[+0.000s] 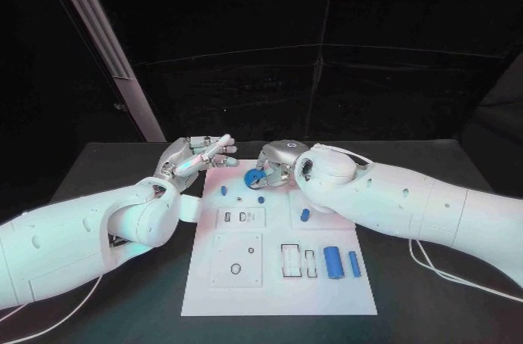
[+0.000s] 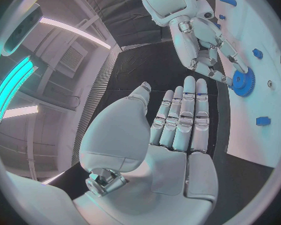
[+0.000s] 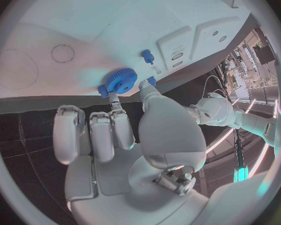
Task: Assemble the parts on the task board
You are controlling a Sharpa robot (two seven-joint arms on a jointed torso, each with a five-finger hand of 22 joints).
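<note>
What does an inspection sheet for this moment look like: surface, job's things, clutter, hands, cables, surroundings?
Surface: black table, with the white task board in its middle.
Job's things: blue gear at the board's far end; two blue cylinders side by side near the right edge; small blue pieces scattered over the far half.
Clutter: nothing seen.
Hands: right hand pinches the gear in its fingers; left hand flat, fingers straight, holding nothing, beside the board's far left corner.
Cables: white cable on the table under the right arm; another under the left arm.
Surroundings: dark backdrop, slanted pale bar.
</note>
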